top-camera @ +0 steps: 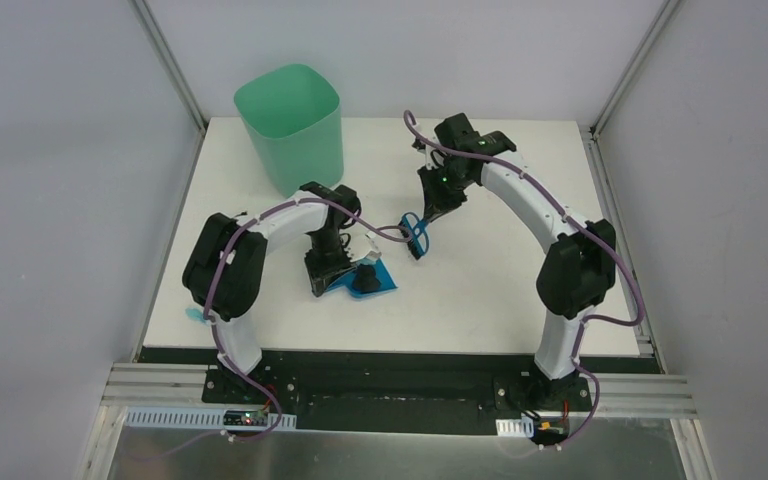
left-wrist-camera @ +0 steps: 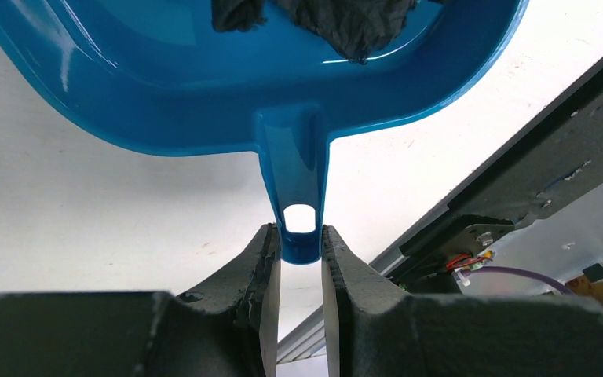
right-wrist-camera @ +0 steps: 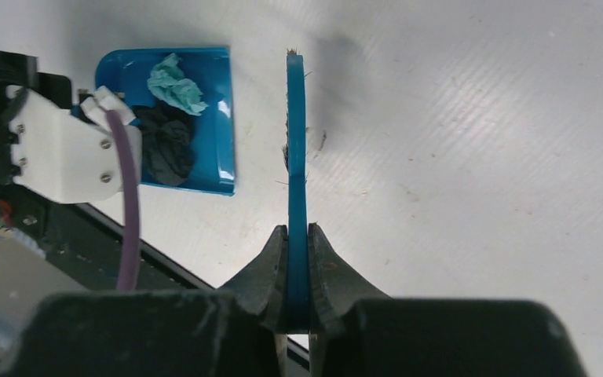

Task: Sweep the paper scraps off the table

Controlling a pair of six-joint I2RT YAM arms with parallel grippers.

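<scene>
Dustpan [left-wrist-camera: 204, 102], handle pinched in the left gripper [left-wrist-camera: 299, 245], holds the paper scraps [right-wrist-camera: 174, 86], black and pale green wads. The right gripper [right-wrist-camera: 298, 239] clamps the brush [right-wrist-camera: 296, 141], lying parallel just beside the pan's open lip. The bin [top-camera: 305, 160] stands beyond the left gripper, nearer that arm.

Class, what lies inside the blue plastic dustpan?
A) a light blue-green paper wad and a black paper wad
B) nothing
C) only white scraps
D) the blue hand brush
A: the right wrist view shows a crumpled light blue-green paper wad and a black paper wad lying in the blue plastic dustpan.
</scene>
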